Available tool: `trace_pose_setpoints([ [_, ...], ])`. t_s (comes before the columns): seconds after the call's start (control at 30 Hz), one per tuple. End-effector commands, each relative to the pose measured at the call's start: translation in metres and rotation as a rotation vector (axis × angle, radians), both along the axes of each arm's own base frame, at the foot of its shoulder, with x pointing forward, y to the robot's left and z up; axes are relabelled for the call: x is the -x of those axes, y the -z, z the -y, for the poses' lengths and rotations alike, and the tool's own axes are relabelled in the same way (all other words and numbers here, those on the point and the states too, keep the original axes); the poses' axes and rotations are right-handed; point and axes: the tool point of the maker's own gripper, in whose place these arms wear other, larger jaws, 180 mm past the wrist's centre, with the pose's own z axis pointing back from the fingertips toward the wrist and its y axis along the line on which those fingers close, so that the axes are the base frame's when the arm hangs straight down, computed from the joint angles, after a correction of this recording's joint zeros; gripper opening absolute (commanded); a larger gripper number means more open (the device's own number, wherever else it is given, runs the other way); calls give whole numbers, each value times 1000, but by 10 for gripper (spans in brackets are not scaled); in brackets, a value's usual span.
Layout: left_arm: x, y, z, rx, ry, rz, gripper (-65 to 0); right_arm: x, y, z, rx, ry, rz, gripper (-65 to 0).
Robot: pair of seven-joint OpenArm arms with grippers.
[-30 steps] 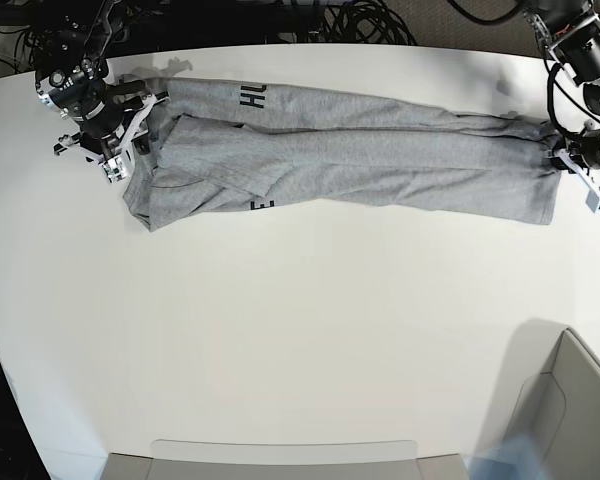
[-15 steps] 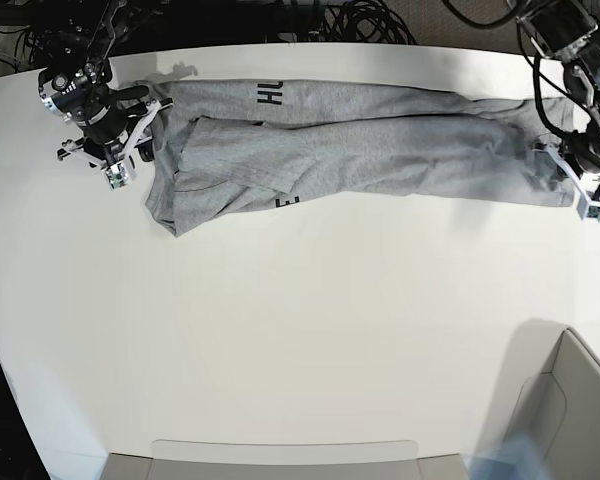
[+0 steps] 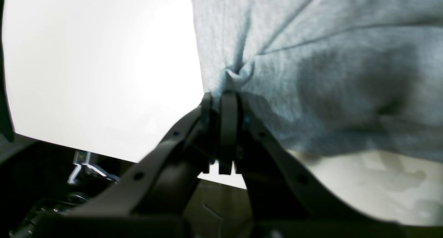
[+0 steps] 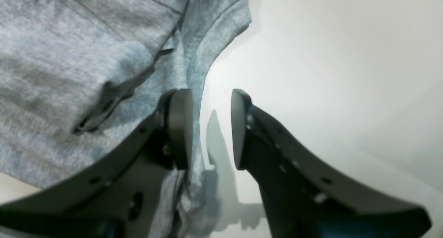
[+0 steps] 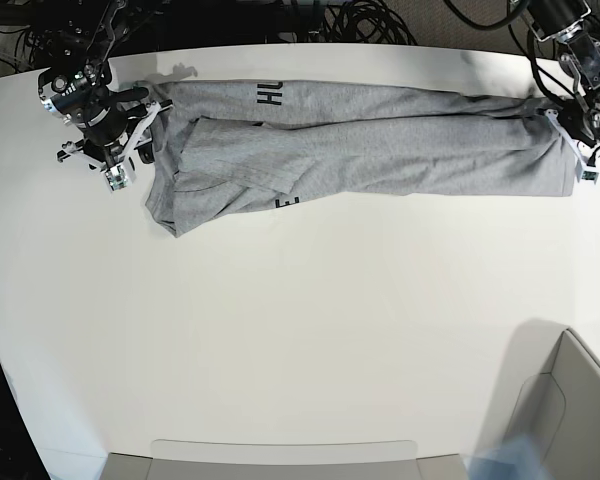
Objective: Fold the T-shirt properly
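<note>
The heather-grey T-shirt (image 5: 380, 150) lies folded lengthwise in a long band across the back of the white table. Black letters (image 5: 271, 96) show on it near the left. My left gripper (image 5: 581, 162), at the base view's right, is shut on a bunched pinch of the shirt's edge (image 3: 238, 73); in the left wrist view the gripper (image 3: 226, 96) has its jaws tight together. My right gripper (image 5: 120, 168) is open at the shirt's left end. In the right wrist view the gripper (image 4: 207, 127) has one finger (image 4: 180, 127) over the cloth (image 4: 69, 58), with bare table between the fingers.
A grey bin (image 5: 570, 400) stands at the front right and a flat grey tray (image 5: 280, 460) at the front edge. Black cables (image 5: 350, 20) lie behind the table's back edge. The table edge shows close behind the left gripper (image 3: 104, 155).
My left gripper has drawn the shirt's right end to the right and toward the back, pulling the band straighter. The right gripper has stayed near the left end, and the cloth has slid slightly away.
</note>
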Motion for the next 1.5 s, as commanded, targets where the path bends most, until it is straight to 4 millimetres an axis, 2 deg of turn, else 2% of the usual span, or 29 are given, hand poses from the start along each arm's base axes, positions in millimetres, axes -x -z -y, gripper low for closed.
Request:
trace_pose_setpoints([
  [0.0,2,0,-15,-40,-11,-18,-650,-6,-8,-2,-4,-18,36,-459],
  [0.07,10,8,-20,-59,-14,-56,-650,-5,-8,-1,-1,-18,34,-459],
  [0.13,14,6,-28,-109,-13,-82,-650,-5,-8,-1,-1,-18,34,-459],
  [0.17,16,4,-31,-127,-13,-96,-624,-5,-8,-1,-1,-18,35,-459],
  [0.2,13,2,-33,-140,-15,-94,-576,-6,-8,-1,0,-18,34,-459],
  [0.3,5,-6,-39,-165,-27,-79,-489,-6,-8,-6,-4,-32,32,-459],
  [0.4,1,-16,-44,-208,-28,-78,-457,-6,-6,-14,-9,-62,29,-459],
  [0.53,-8,-40,-46,-284,-13,-38,-421,-6,-6,-16,-12,-65,27,-459],
  [0.73,1,-55,-57,-379,-29,-102,-405,-7,-6,-22,-15,-84,28,-459],
  [1.03,-19,-73,-59,-402,-46,-29,-399,-5,5,-22,-32,-78,-1,-459],
  [1.07,-22,-78,-59,-413,-42,-17,-387,-5,5,-22,-31,-78,-2,-459],
  [1.13,-26,-87,-55,-433,-36,15,-321,-5,5,-22,-31,-78,-2,-459],
  [1.2,-28,-89,-47,-428,-40,37,-265,-5,5,-21,-29,-78,-3,-459],
  [1.3,-28,-91,-45,-444,-45,39,-279,-5,5,-21,-29,-78,-3,-459],
  [1.47,-57,-92,-31,-428,-12,148,-332,-5,5,-21,-29,-78,-3,-459],
])
